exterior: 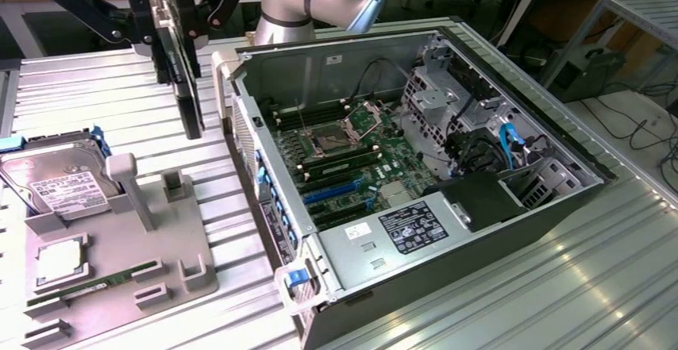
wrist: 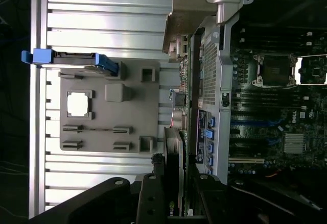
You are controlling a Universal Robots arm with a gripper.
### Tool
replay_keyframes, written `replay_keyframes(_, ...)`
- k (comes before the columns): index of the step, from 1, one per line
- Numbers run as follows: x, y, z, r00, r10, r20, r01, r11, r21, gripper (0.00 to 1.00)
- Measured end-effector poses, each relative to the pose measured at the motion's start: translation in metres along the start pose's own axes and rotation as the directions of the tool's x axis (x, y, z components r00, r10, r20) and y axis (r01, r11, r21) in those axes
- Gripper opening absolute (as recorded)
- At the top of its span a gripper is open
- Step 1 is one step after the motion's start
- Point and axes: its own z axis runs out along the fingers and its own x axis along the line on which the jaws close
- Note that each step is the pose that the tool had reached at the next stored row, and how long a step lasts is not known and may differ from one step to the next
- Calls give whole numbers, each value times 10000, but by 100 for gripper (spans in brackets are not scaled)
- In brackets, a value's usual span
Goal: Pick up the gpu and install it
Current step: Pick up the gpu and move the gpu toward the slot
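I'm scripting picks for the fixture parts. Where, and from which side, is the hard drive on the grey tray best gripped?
Probably from above, pinching the hard drive across its two broad faces at the free upper edge. It stands tilted on edge in the grey tray, blue rails on both ends, so that thin top edge is the open part.

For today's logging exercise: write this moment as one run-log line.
gripper: shut on gpu | gpu: held upright beside computer case | install: not done
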Motion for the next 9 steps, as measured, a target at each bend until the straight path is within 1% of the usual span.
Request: replay_keyframes(9, -32, -1, 1, 10000, 1, 0, -1, 10000, 0, 27)
